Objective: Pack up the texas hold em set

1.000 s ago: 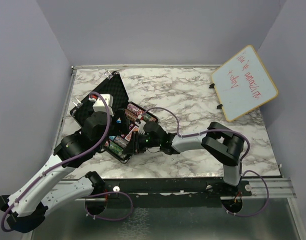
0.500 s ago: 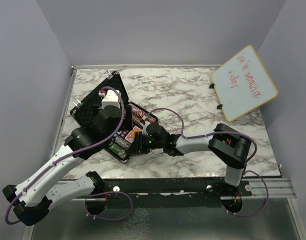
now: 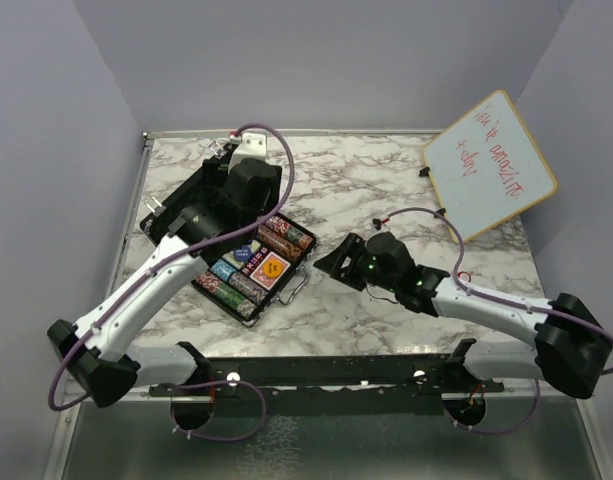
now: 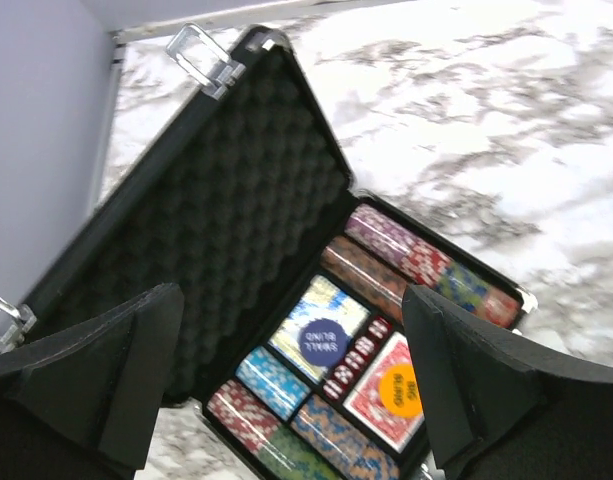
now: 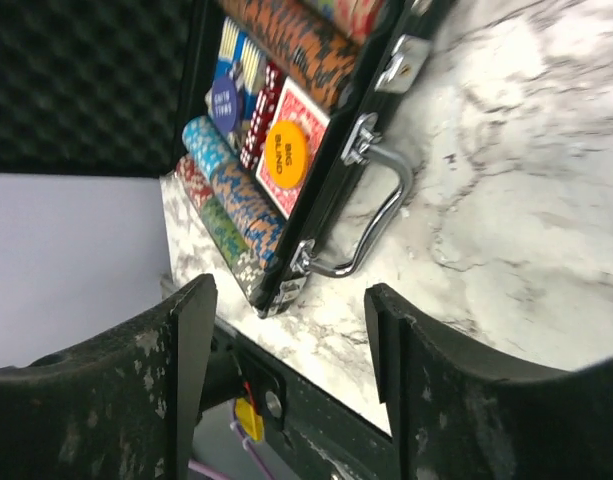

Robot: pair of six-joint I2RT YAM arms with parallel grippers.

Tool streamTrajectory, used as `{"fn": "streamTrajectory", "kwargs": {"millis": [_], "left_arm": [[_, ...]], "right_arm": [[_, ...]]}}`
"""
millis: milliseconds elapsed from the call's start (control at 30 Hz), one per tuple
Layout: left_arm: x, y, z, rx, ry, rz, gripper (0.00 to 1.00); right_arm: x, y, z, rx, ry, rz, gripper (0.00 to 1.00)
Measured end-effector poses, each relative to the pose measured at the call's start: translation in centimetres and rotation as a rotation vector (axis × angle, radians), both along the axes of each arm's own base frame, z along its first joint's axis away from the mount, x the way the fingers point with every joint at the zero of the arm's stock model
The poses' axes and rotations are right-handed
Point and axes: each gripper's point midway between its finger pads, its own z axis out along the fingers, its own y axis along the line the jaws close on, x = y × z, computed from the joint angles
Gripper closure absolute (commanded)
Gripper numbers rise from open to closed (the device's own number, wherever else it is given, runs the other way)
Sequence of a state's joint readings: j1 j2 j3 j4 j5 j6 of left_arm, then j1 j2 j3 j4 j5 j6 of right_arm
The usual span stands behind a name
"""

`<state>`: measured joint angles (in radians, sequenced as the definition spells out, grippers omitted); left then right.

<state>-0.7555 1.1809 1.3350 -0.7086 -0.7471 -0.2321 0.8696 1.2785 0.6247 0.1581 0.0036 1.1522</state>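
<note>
The black case stands open on the table's left, its foam-lined lid [image 3: 208, 188] tilted back at the far left. In its tray lie striped chip stacks [image 4: 406, 255], red dice [image 4: 356, 358], a blue round button [image 4: 323, 340] on one deck and an orange round button [image 4: 398, 388] on the red deck. My left gripper [image 3: 248, 195] hangs open above the lid and tray, fingers [image 4: 136, 370] wide apart and holding nothing. My right gripper [image 3: 331, 265] is open and empty, just right of the silver handle [image 5: 381, 215], clear of the case.
A wood-framed whiteboard [image 3: 489, 165] leans at the back right corner. Silver latches [image 4: 201, 58] stick out from the lid's far edge. The table's near edge and the mounting rail [image 5: 286, 400] lie well to the near side of my right gripper. Bare marble [image 3: 386, 190] spreads right of the case.
My left gripper, already high above the tray, moved back over the lid, opening fully. My right gripper pulled away rightward from the case's front and opened. The tray's contents now show.
</note>
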Motion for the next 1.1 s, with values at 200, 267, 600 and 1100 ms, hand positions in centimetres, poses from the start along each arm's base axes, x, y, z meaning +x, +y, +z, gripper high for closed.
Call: {"fn": "streamTrajectory", "kwargs": {"millis": [200, 267, 600, 1100], "left_arm": [[6.1, 3.8, -0.7, 0.092, 0.069, 0.148, 0.01], [7.3, 5.5, -1.1, 0.113, 0.093, 0.189, 0.01], [9.9, 9.1, -4.1, 0.169, 0.212, 0.24, 0.07], [9.0, 8.0, -6.0, 0.126, 0.278, 0.171, 0.49]], "right_arm": [[0.7, -5.4, 2.0, -0.088, -0.053, -0.167, 0.21], [0.8, -7.1, 2.4, -0.129, -0.073, -0.217, 0.21], [1.9, -12.1, 4.4, -0.329, -0.164, -0.354, 0.21], [2.1, -12.4, 4.1, -0.395, -0.163, -0.342, 0.21]]}}
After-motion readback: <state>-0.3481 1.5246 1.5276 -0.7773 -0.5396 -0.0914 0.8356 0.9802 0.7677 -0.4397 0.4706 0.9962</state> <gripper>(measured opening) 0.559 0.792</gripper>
